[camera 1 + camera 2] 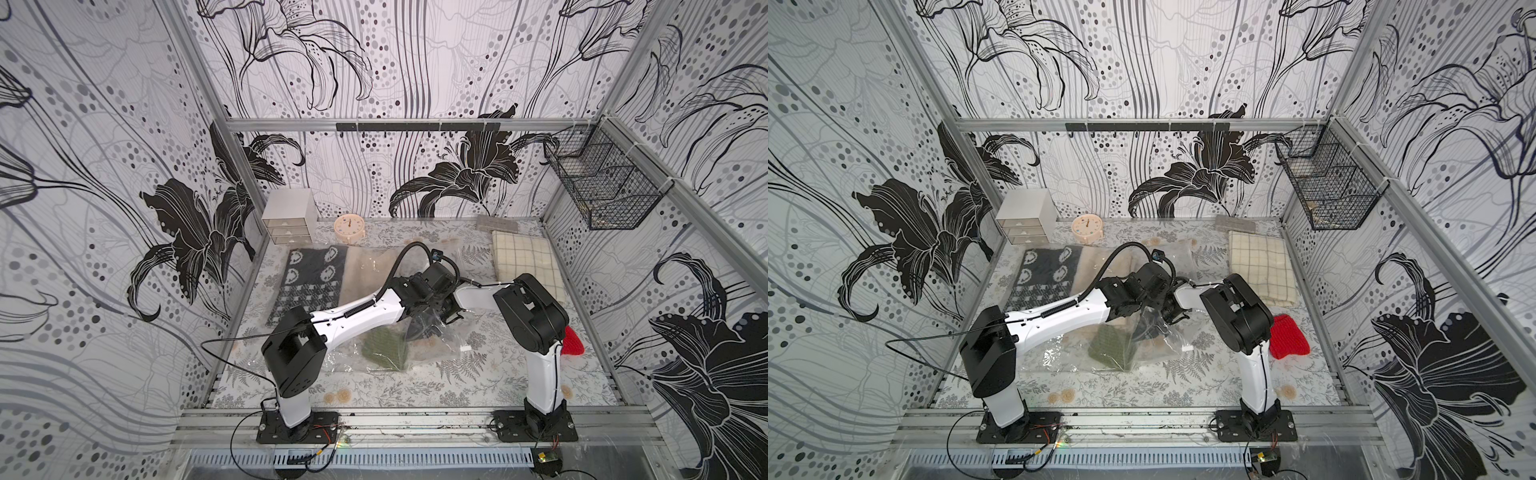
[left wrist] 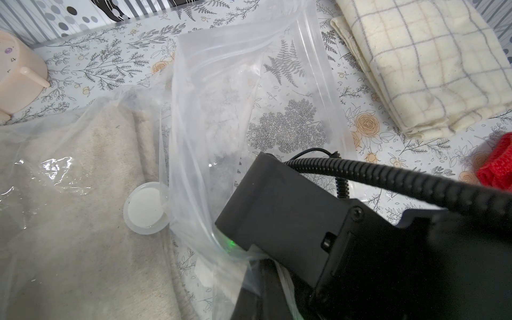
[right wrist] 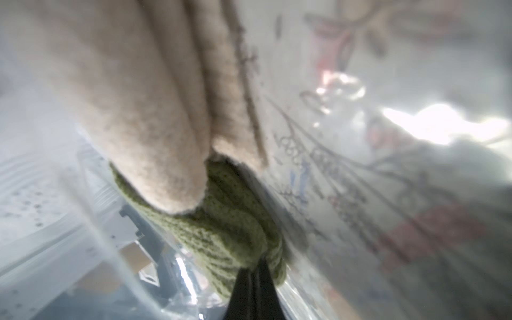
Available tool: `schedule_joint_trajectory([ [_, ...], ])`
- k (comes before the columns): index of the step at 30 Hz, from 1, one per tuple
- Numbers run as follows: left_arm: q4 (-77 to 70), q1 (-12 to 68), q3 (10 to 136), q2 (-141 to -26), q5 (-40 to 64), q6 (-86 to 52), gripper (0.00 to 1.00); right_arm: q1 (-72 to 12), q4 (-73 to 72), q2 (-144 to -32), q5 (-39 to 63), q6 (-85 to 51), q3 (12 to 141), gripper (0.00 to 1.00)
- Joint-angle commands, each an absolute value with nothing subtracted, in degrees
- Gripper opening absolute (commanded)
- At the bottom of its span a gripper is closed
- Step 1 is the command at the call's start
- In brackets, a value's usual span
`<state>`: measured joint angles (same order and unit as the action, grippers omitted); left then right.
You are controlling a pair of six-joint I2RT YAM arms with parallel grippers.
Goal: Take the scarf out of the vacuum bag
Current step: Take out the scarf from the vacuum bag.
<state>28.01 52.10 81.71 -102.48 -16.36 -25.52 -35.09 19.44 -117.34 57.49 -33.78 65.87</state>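
With our right gripper (image 3: 256,263) clamped narrow on the green scarf (image 3: 221,227) just ahead, inside the vacuum bag (image 2: 216,124), we should draw straight back toward the mouth, easing it clear of the beige cloth (image 3: 144,110) overlapping it beyond, while our left gripper (image 2: 266,291), pinched shut, seemingly anchors the film.

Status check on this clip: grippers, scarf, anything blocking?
Left gripper shut on vacuum bag edge, held up. Right gripper shut on green scarf, inside bag. Beige fleece overlaps scarf.
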Motion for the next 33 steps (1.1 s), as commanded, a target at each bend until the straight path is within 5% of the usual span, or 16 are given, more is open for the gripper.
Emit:
schedule_joint_trajectory([
  [1,10.6,54.3,82.4,-103.8,-8.5,-25.1,0.00,-41.3,14.6,-118.0,58.5,-36.3,65.7,0.00],
  [33,12.4,54.2,82.2,-104.4,-9.0,-25.1,0.00,-28.8,20.6,-103.5,42.2,-32.0,53.2,0.00],
])
